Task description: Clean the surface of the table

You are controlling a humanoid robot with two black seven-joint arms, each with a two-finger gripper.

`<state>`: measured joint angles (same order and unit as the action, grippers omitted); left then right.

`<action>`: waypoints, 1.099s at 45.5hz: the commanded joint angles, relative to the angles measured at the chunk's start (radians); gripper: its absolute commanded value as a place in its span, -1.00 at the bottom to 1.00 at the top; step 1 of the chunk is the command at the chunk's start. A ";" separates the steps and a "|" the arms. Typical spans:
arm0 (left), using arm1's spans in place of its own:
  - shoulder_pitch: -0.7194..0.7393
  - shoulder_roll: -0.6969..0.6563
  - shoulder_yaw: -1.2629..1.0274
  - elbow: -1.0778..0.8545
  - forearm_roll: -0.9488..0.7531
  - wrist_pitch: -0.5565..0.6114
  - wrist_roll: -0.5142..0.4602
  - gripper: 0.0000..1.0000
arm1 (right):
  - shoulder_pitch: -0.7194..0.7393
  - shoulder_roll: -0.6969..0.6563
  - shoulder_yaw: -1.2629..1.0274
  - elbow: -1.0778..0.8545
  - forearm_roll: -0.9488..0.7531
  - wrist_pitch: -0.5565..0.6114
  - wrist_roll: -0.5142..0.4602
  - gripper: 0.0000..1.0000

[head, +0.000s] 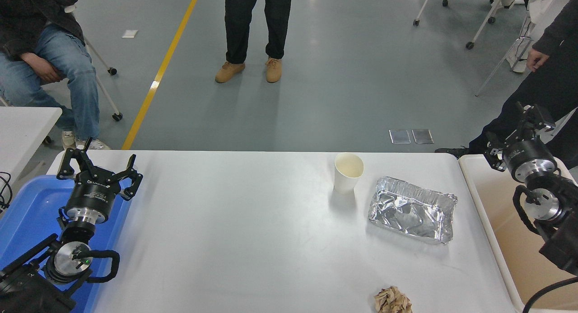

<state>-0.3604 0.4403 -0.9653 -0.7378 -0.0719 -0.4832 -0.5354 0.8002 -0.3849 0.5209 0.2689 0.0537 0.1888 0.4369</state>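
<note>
The counter surface (235, 231), smooth matte white-grey with rounded far corners, fills the lower centre of the frame from side to side. Upright on it, right of centre near the far edge, stands a cream paper cup (348, 172), tapered and open-topped. Just to its right, apart from it, lies a rectangular foil tray (412, 209), its thin aluminium wrinkled and shiny, its rim crimped. At the bottom edge, right of centre, sits a crumpled ball of brown paper (393, 300), partly cut off by the frame.

The left gripper (100, 170) is at the lower left, over the counter's left edge and a glossy blue plastic bin (27, 213); its black jaws are spread wide and hold nothing. The right gripper (519, 130) is at the right edge, above the far corner of a beige plastic bin (501, 240) that abuts the counter; its jaws point away and I cannot tell how they stand.

Beyond the counter lies a grey floor with a yellow line (158, 73), where people stand and sit.
</note>
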 commanded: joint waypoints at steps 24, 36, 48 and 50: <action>0.000 0.000 0.000 0.000 0.000 0.000 0.000 0.98 | -0.007 0.000 0.002 0.001 0.002 0.000 0.002 0.97; 0.000 0.000 0.000 0.000 0.000 0.000 0.000 0.98 | 0.004 -0.003 -0.016 -0.002 0.000 -0.020 0.000 0.96; 0.000 0.000 0.000 0.000 0.000 0.000 0.000 0.98 | 0.013 -0.009 -0.068 0.007 -0.034 -0.034 0.000 0.96; 0.000 0.000 0.000 0.000 0.000 0.000 0.000 0.98 | 0.027 -0.011 -0.102 0.007 -0.052 -0.029 0.000 0.96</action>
<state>-0.3599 0.4403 -0.9649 -0.7378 -0.0721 -0.4832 -0.5353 0.8033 -0.3904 0.4951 0.2705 0.0440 0.1616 0.4371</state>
